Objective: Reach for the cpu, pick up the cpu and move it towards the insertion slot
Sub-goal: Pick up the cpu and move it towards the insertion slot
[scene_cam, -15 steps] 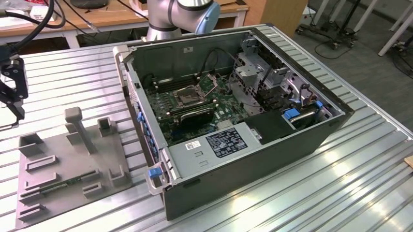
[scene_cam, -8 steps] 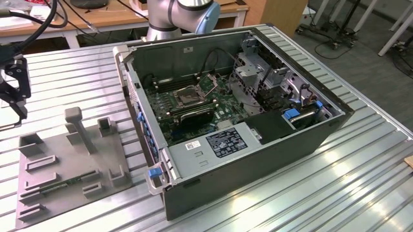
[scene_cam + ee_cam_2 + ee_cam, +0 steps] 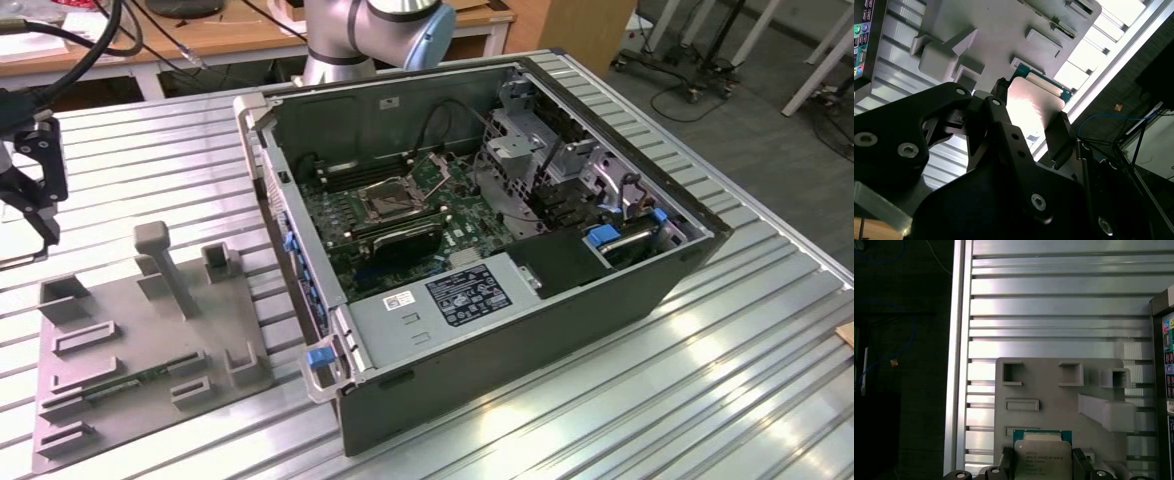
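The cpu (image 3: 1043,456), a thin square chip with a silver face and a green edge, sits between my gripper's (image 3: 1043,463) two black fingers (image 3: 1006,461), which are shut on its opposite sides. The second wrist view shows the cpu (image 3: 1031,105) bright and tilted in the gripper (image 3: 1029,120), held over the grey plastic fixture plate (image 3: 999,30). In the exterior view my gripper (image 3: 40,235) hangs at the far left, above the table beside the plate (image 3: 147,340). The insertion slot (image 3: 387,197), a dark square socket with a metal frame, lies on the motherboard inside the open computer case (image 3: 534,330).
The fixture plate (image 3: 1054,400) carries raised grey blocks and posts (image 3: 154,260) and a green memory strip (image 3: 127,383). The ribbed metal table (image 3: 694,380) ends at an edge close to the gripper (image 3: 959,365). Inside the case, cables and a drive cage (image 3: 534,150) stand by the socket.
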